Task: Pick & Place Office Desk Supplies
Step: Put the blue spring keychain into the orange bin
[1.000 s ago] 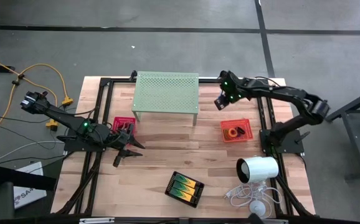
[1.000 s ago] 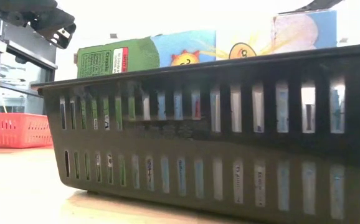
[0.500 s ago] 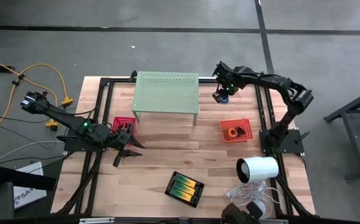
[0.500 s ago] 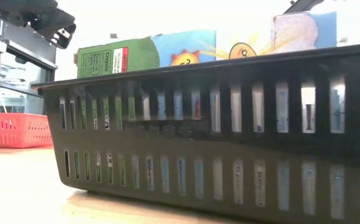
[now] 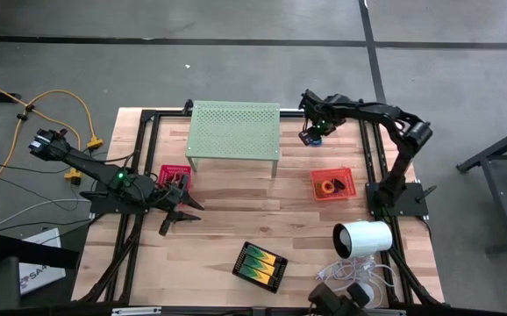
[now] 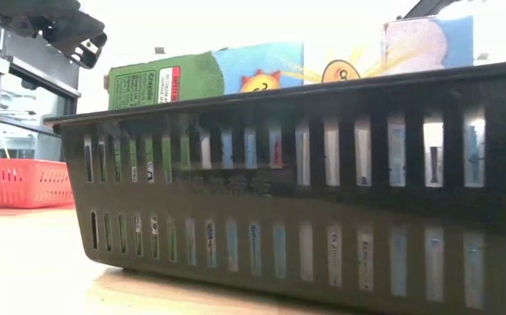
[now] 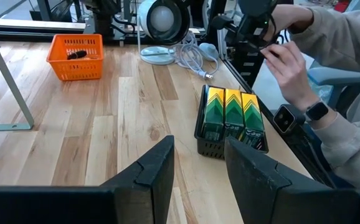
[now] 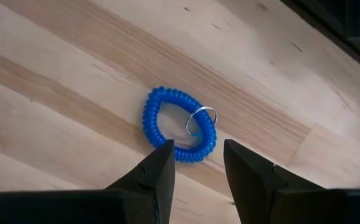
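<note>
right wrist view: the right gripper (image 8: 197, 163) hangs with its fingers parted and empty over the blue coiled plastic ring (image 8: 179, 125) with its small metal keyring, flat on the wooden table (image 8: 74, 81); the low coil could slip out.

A blue coiled plastic ring (image 8: 179, 126) with a small metal key loop (image 8: 200, 119) hooked on it lies flat on the wooden surface (image 8: 74, 81). An orange mesh tray (image 5: 332, 183) sits well apart from it, a pink-red mesh tray (image 5: 170, 174) and a black slotted tray (image 5: 260, 265) of yellow-and-green packs elsewhere.
</note>
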Controlling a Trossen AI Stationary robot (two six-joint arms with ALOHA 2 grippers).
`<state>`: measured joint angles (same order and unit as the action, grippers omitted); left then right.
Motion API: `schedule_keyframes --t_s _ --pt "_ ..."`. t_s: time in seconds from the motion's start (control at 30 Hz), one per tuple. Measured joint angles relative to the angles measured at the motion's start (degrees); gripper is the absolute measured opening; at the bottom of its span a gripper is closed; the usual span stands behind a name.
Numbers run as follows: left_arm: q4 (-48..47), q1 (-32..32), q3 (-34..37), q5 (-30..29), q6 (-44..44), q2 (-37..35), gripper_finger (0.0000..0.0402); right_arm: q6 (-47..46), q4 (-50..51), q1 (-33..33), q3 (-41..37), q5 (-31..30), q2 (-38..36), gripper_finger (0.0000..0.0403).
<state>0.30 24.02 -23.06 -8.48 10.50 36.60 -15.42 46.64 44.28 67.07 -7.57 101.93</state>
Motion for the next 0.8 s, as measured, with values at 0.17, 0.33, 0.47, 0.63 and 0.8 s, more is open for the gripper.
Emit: schedule_keyframes --t_s 0.17,0.33,0.47,0.63,0.8 --pt "0.0 0.0 0.0 0.0 0.0 0.0 0.0136 -0.5 -1.2 0.0 0.0 0.0 1.1 0.0125" --pt "0.0 0.0 0.0 0.0 0.0 0.0 0.0136 -0.9 -2.4 0.0 0.0 -0.1 2.2 0.0125" --pt "0.0 0.0 0.0 0.0 0.0 0.0 0.0136 -0.9 -2.8 0.0 0.0 -0.3 3.0 0.0125" --pt "0.0 0.0 0.0 -0.1 0.0 0.0 0.0136 -1.0 -2.8 0.0 0.0 -0.1 3.5 0.0125" --pt "0.0 0.0 0.0 -0.1 0.0 0.0 0.0136 -0.9 -2.7 0.2 0.0 0.1 3.5 0.0125"
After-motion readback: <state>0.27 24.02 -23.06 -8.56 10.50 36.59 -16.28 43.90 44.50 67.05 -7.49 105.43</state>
